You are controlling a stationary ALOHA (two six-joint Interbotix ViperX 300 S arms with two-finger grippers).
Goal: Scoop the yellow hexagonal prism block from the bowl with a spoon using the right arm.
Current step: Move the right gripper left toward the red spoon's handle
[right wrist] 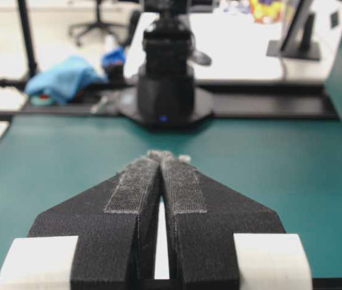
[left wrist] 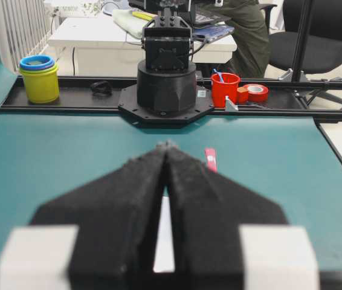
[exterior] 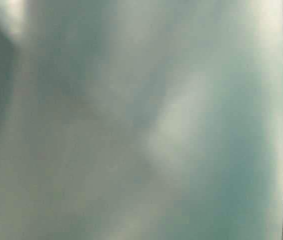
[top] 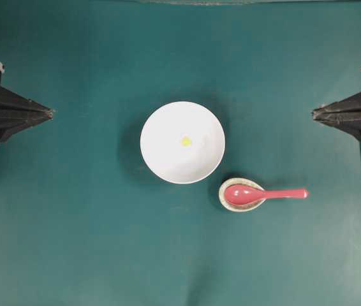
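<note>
grippers, left [top: 51,113] and right [top: 314,114], lay level at mid-edges, jaws pressed together; glossy pink spoon [top: 263,194] rested in a speckled dish [top: 230,185] beside the round white bowl [top: 161,159].

Bowl [top: 182,142] sits mid-table [top: 78,242]; block [top: 185,141] lies inside it, at about its centre. Small dish [top: 231,203] just beside the bowl at its lower right, seen from overhead. Spoon [top: 265,194] rests with head in the dish, handle pointing right. Left gripper [top: 51,113] at the left edge, right gripper [top: 314,113] at the right edge, both well apart from the bowl.
</note>
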